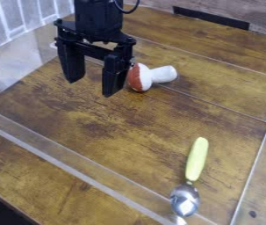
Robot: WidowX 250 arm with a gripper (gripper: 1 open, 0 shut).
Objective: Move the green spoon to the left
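The green spoon (192, 177) lies on the wooden table near the front right, its yellow-green handle pointing away and its shiny metal bowl toward the front edge. My gripper (90, 81) hangs over the table's middle left, pointing down, fingers spread open with nothing between them. It is well apart from the spoon, up and to the left of it.
A toy mushroom (150, 76) with a red-brown cap and white stem lies on its side just right of the gripper. Clear plastic walls (53, 154) border the wooden table (135, 132) at the front, left and right. A white wall stands at the back left.
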